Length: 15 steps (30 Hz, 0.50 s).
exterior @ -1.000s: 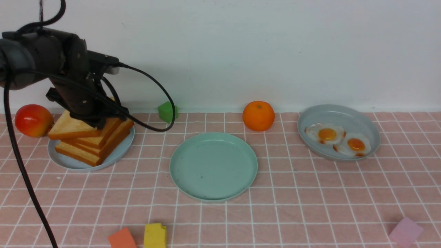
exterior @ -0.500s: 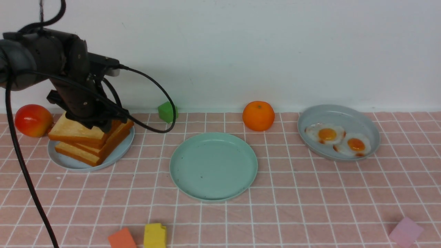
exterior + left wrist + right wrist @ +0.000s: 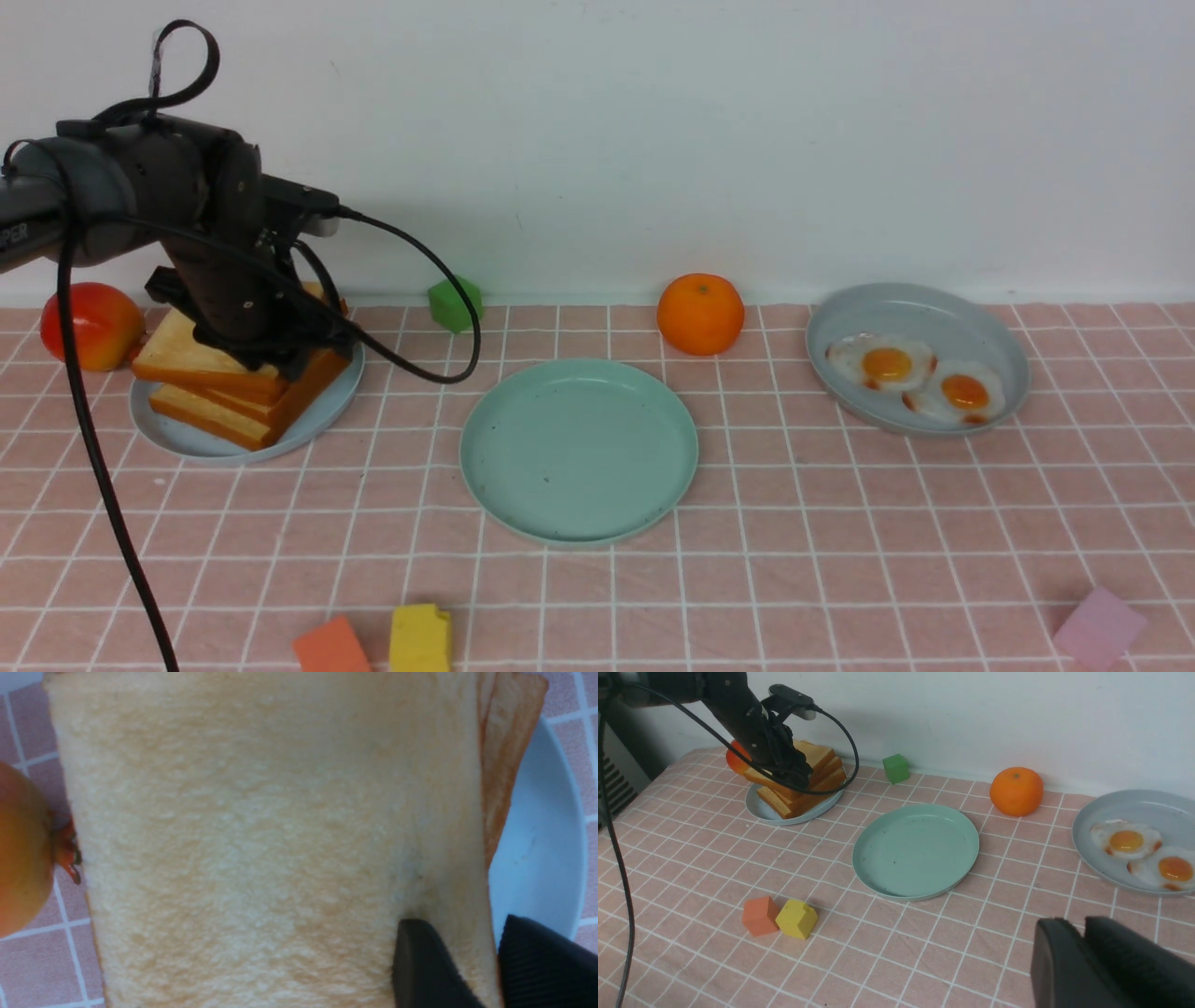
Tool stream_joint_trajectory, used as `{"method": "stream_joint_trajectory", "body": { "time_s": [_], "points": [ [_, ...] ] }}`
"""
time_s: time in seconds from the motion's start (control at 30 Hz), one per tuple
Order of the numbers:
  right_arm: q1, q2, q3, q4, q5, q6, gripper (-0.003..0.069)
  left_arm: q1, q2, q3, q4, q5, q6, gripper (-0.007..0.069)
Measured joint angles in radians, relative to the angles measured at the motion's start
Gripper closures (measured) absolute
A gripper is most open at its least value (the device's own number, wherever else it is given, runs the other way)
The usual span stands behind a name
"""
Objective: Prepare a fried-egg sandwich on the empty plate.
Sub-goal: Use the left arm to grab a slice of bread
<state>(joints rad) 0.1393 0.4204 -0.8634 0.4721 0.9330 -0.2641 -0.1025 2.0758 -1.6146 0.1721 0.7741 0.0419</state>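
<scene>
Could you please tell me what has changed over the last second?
The left gripper has come down onto the toast stack, its fingers straddling the top slice's edge; whether it grips is unclear. The empty plate, fried eggs and orange have not moved.

The empty green plate point(image 3: 896, 877) sits mid-table; the left gripper point(image 3: 791, 774) is down on a toast stack point(image 3: 784, 805) on a blue plate point(image 3: 761, 812), though whether it grips a slice is unclear; a pomegranate point(image 3: 732, 760) peeks out behind the stack; a green cube point(image 3: 896, 767) and an orange point(image 3: 1016, 791) stand near the wall; two eggs point(image 3: 1125, 841) lie in a grey dish point(image 3: 1134, 799); an orange cube point(image 3: 760, 915) touches a yellow cube point(image 3: 797, 918); the right gripper point(image 3: 1082, 931) has its fingers together, holding nothing.
</scene>
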Motion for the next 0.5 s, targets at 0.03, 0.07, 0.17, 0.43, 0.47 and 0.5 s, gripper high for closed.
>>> {"method": "stream_joint_trajectory", "body": {
  "time_s": [0.03, 0.07, 0.17, 0.43, 0.47, 0.5],
  "points": [
    [0.000, 0.000, 0.000, 0.000, 0.000, 0.000, 0.0550, 0.000, 0.000, 0.000, 0.000, 0.000, 0.000, 0.0409],
    [0.000, 0.000, 0.000, 0.000, 0.001, 0.000, 0.0550, 0.000, 0.001, 0.000, 0.004, 0.001, 0.000, 0.0456],
    [0.000, 0.000, 0.000, 0.000, 0.001, 0.000, 0.0547, 0.000, 0.006, -0.004, 0.007, 0.004, 0.000, 0.0558],
    [0.000, 0.000, 0.000, 0.000, 0.003, 0.000, 0.0541, 0.000, -0.027, 0.000, 0.011, 0.020, 0.000, 0.0596],
    [0.000, 0.000, 0.000, 0.000, 0.003, 0.000, 0.0540, 0.000, -0.046, 0.004, 0.011, 0.032, 0.000, 0.0596],
    [0.000, 0.000, 0.000, 0.000, 0.003, 0.000, 0.0540, 0.000, -0.050, 0.005, 0.011, 0.032, 0.000, 0.0596]
  ]
}}
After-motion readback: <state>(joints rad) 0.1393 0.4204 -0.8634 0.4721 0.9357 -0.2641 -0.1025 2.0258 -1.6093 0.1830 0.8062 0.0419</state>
